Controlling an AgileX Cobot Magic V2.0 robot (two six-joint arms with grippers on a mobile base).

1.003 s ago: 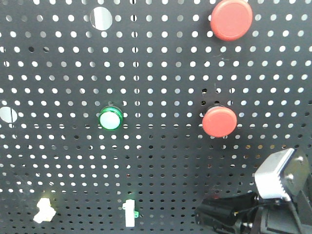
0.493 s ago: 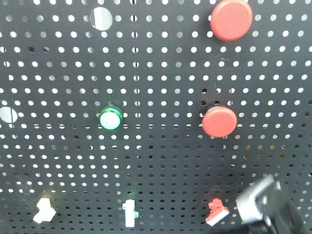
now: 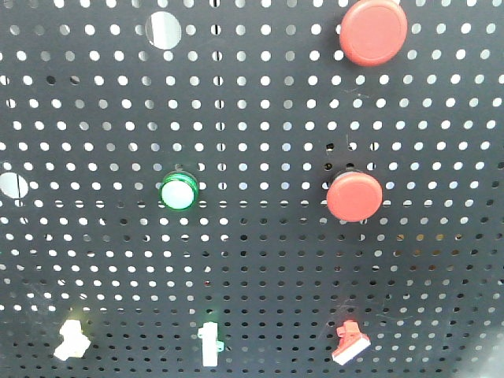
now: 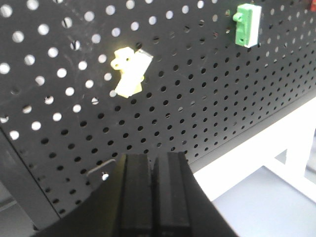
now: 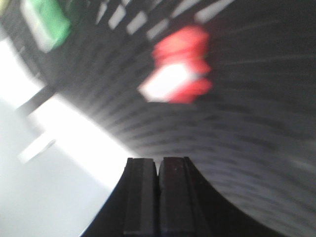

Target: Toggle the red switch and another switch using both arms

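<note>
The red switch (image 3: 349, 342) with its white tip sits low on the black pegboard at the right, tilted; the right wrist view shows it blurred (image 5: 177, 66) above and a little right of my right gripper (image 5: 159, 165), which is shut and apart from it. The pale yellow switch (image 3: 72, 340) is low at the left of the board. In the left wrist view it (image 4: 131, 70) stands well above my left gripper (image 4: 153, 160), whose jaws are pressed together with nothing between them. Neither gripper shows in the front view.
A white toggle on a green base (image 3: 210, 344) sits between the two switches, also seen at the upper right (image 4: 247, 24) from the left wrist. Two big round red buttons (image 3: 373, 31) (image 3: 354, 196) and a green-ringed button (image 3: 178, 192) are higher up. A white frame (image 4: 256, 153) runs below the board.
My right arm, which covered the lower right corner of the front view, has dropped down and almost out of that view, uncovering the red switch. The right wrist view is motion-blurred.
</note>
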